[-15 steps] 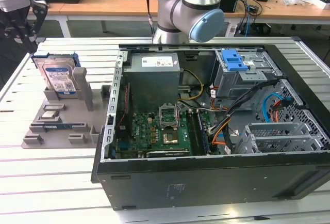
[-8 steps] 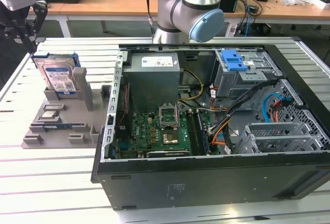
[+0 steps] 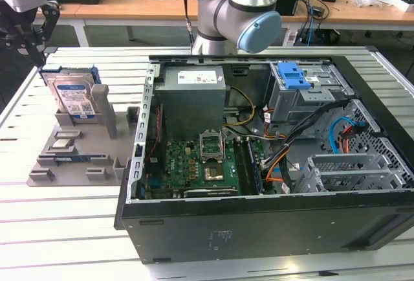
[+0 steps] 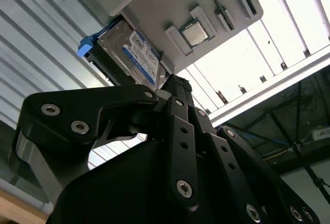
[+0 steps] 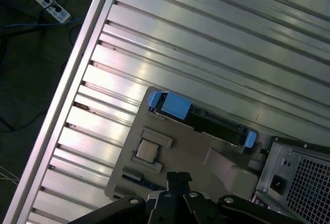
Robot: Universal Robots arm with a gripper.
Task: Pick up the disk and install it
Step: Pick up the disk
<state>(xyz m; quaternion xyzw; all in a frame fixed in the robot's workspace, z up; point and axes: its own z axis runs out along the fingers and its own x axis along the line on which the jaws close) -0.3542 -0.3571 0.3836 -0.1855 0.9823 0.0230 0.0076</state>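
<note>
The disk (image 3: 73,97) stands on edge in a slot of the grey holder (image 3: 77,155) at the exterior view's left. It is silver, with a white-and-blue label and blue side rails. My gripper (image 3: 29,38) hangs above it, a little toward the exterior view's left, and touches nothing. In the second wrist view the disk (image 4: 135,53) lies just beyond the black fingertips (image 4: 175,84). The first wrist view looks down on the disk's top edge (image 5: 206,121) past my gripper (image 5: 178,176). The fingertips are together with nothing between them.
An open computer case (image 3: 259,229) takes up the middle and right of the slatted metal table (image 3: 65,229). Inside it are a grey power-supply box (image 3: 193,96), a motherboard (image 3: 194,164) and a drive cage with a blue latch (image 3: 294,77). The holder also carries a processor chip (image 5: 148,150).
</note>
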